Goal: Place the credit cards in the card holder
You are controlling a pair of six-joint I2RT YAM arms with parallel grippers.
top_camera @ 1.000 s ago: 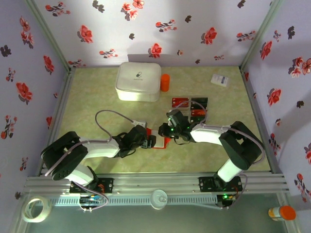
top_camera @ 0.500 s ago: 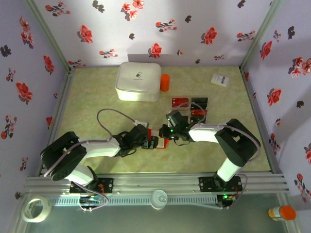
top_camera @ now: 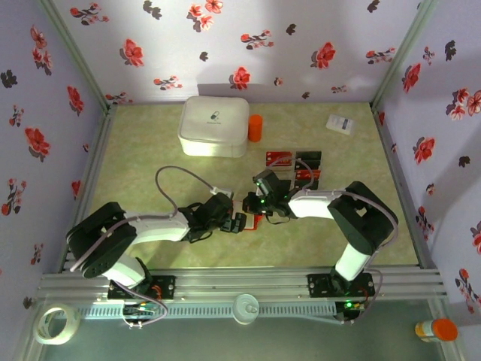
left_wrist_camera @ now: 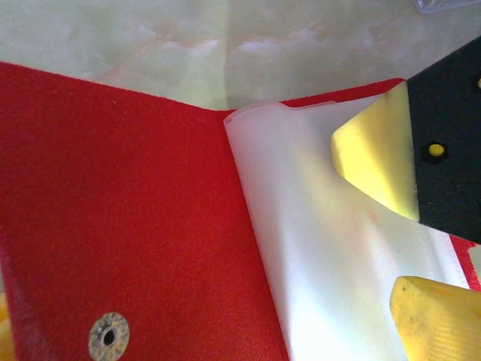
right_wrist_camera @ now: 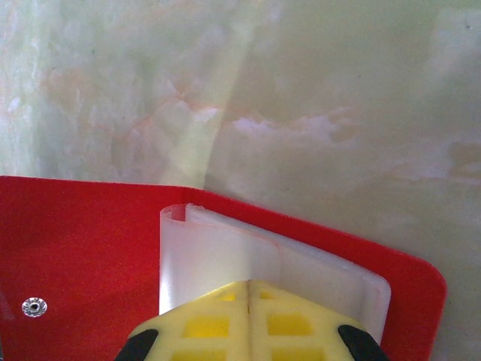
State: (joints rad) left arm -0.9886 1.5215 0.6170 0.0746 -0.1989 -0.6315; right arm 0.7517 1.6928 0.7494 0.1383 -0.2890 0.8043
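The card holder (top_camera: 257,221) lies open between my two grippers, red with whitish plastic sleeves (left_wrist_camera: 323,248). My right gripper (right_wrist_camera: 249,301) is shut, its yellow pads pinched together on a raised, curled sleeve (right_wrist_camera: 218,252). One of its fingers (left_wrist_camera: 376,162) shows over the sleeves in the left wrist view. My left gripper (left_wrist_camera: 240,331) hangs open wide just above the red cover (left_wrist_camera: 113,210), near its snap (left_wrist_camera: 109,337). In the top view the left gripper (top_camera: 239,222) is left of the holder and the right gripper (top_camera: 250,206) is behind it. Red and black credit cards (top_camera: 279,158) (top_camera: 308,158) (top_camera: 304,174) lie behind the right arm.
A big white rounded box (top_camera: 214,125) and an orange cylinder (top_camera: 255,128) stand at the back. A small white box (top_camera: 340,124) lies at the back right. Flowered walls close in the table on three sides.
My left gripper has opened fully and crept right over the holder. My right gripper has closed the rest of the way and shifted slightly left.
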